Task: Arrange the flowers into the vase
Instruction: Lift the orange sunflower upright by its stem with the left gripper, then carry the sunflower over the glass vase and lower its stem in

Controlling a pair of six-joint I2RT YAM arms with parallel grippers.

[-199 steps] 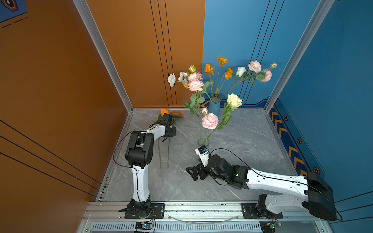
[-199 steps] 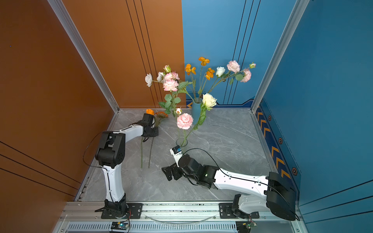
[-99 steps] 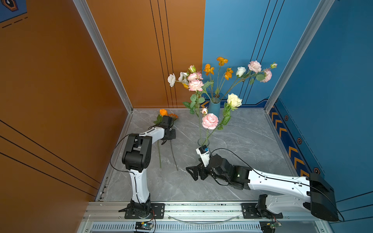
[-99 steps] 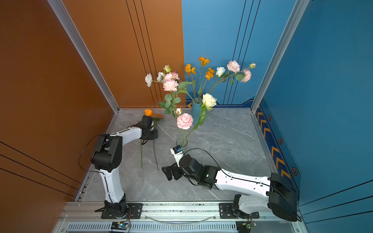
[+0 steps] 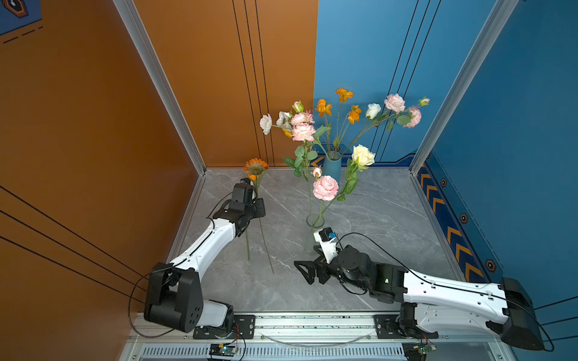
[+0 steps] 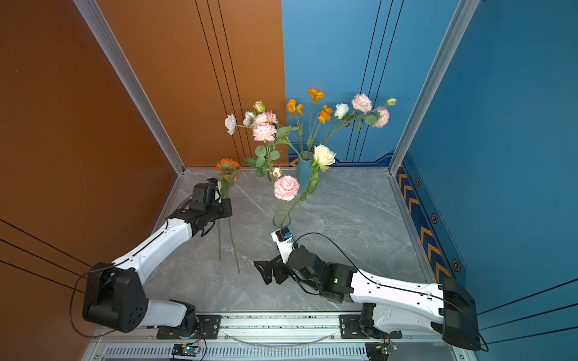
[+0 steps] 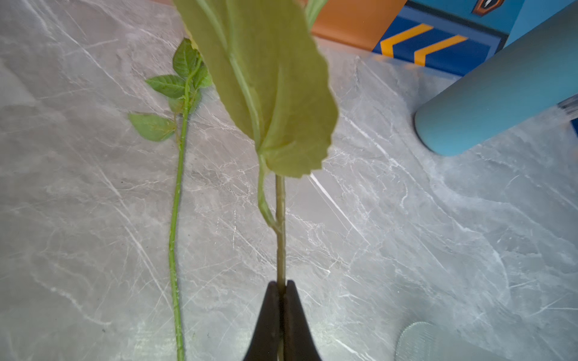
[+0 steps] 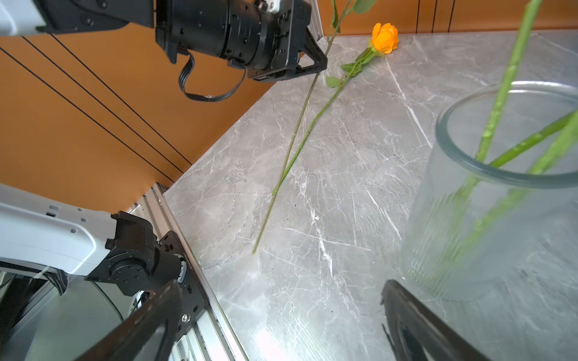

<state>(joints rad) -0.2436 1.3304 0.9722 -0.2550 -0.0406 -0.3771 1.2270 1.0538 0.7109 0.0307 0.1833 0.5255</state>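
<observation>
Grey marble table (image 5: 375,218): the left gripper (image 5: 260,208) pinches an orange daisy (image 5: 256,165), and two vases stand nearby.
In the left wrist view, black fingertips (image 7: 270,312) are clamped tight on the daisy's thin stem, just below a big green leaf (image 7: 272,93). In the right wrist view the stem slants down from the grip, its lower end at the tabletop. An orange rose (image 8: 384,37) lies flat on the table just beside it. The right gripper (image 5: 306,273) hovers high near the glass vase (image 5: 314,221), jaws spread wide, grasping nothing. Three green stems stand in the glass vase, bearing pink and cream blooms. A blue vase (image 5: 331,167) by the back wall holds more flowers (image 5: 344,118).
</observation>
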